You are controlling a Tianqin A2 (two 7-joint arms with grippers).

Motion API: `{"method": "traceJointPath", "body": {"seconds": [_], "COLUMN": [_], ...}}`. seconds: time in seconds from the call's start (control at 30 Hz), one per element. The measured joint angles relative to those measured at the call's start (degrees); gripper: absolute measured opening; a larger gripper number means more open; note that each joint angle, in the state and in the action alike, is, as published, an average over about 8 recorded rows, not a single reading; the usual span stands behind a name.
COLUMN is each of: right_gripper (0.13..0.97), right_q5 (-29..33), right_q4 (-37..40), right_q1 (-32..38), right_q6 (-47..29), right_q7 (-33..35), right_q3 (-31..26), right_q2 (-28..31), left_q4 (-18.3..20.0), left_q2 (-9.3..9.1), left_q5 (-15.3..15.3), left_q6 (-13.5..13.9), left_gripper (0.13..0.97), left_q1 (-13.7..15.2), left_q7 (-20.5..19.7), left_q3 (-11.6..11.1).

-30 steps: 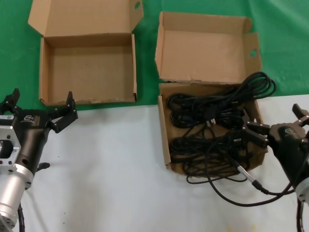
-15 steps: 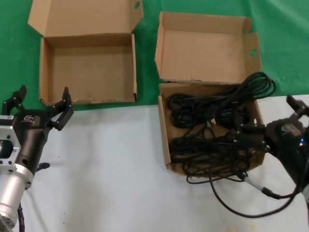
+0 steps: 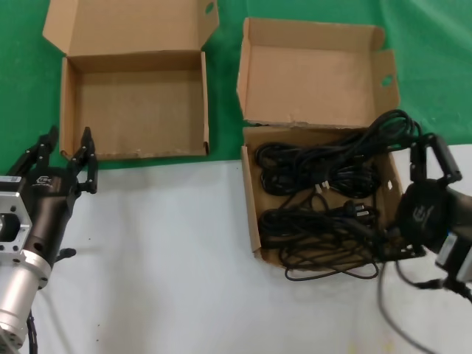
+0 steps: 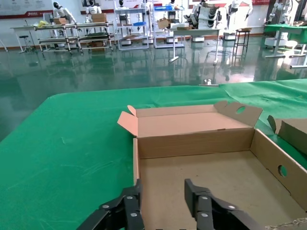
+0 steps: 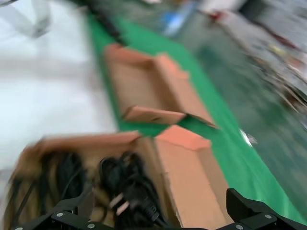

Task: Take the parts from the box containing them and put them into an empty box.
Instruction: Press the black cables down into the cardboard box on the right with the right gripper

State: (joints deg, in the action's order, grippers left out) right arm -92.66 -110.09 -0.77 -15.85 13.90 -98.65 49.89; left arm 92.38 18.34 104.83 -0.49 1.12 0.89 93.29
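Right end effector (image 3: 431, 158), fingers spread, at the full box's (image 3: 251, 214) outer edge | cords (image 3: 317, 203) tangled inside it | left end effector (image 3: 63, 155), fingers apart, beside the empty box (image 3: 68, 110) | your risk: snagging several cords together.
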Motion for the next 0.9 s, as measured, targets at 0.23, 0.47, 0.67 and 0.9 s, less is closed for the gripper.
{"method": "traceJointPath", "body": {"seconds": [0.23,0.47,0.67,0.9], "right_gripper": [0.966,0.966,0.966,0.966], "right_q5": [10.5,18.4,25.2,30.3], "right_q4": [0.3,4.1,9.9,14.0], "right_q1": [10.0,24.1,35.8,43.1], "right_q6": [-11.9,-25.4,-34.8,-39.5], "right_q7": [2.0,2.6,2.2,1.6], "right_q3": [-3.3,-9.1,-14.4,-17.7], "right_q2": [6.8,6.5,2.0,-2.6], "left_q4": [0.0,0.0,0.0,0.0], "left_q2": [0.00,0.00,0.00,0.00], "left_q5": [0.0,0.0,0.0,0.0], "left_q6": [0.0,0.0,0.0,0.0], "left_gripper": [0.342,0.244,0.189,0.189], "left_q1": [0.0,0.0,0.0,0.0], "left_q7": [0.0,0.0,0.0,0.0], "left_q3": [0.0,0.0,0.0,0.0]}}
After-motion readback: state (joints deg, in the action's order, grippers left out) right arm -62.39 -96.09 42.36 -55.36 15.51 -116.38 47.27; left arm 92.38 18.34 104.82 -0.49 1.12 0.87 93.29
